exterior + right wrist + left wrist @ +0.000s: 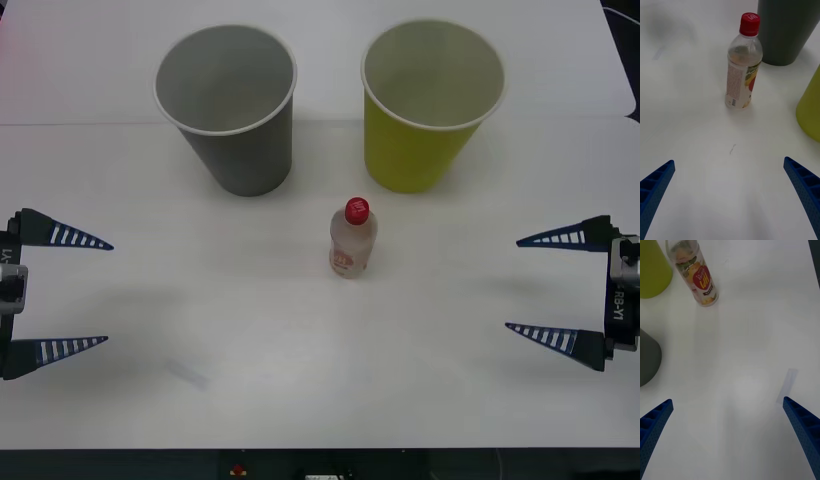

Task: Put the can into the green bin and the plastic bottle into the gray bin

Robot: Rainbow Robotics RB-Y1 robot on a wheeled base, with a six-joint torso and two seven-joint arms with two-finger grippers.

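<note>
Front view has the plastic bottle (pixel 353 238) standing upright on the white table (pixel 230 380), roughly in the middle, just in front of the gap between the gray bin (pixel 228 105) and the green bin (pixel 430 100). Both bins look empty from up here, so the bottle half of the job isn't started, and there's no can on the table, which makes it hard to say where that half stands. The left hand (pixel 60 292) sits out at the left edge and the right hand (pixel 560 290) at the right edge, both spread wide, holding nothing and well apart from the bottle. On writing: the right wrist view shows white lettering on the red cap (pixel 750 23), possibly "Lott…", but it's too small to be sure. The left wrist view gives the label (pixel 703 279) face-on, a red badge with yellow stylised characters over fruit artwork, not really readable. The right hand's body carries "RB-Y1" printed sideways.
</note>
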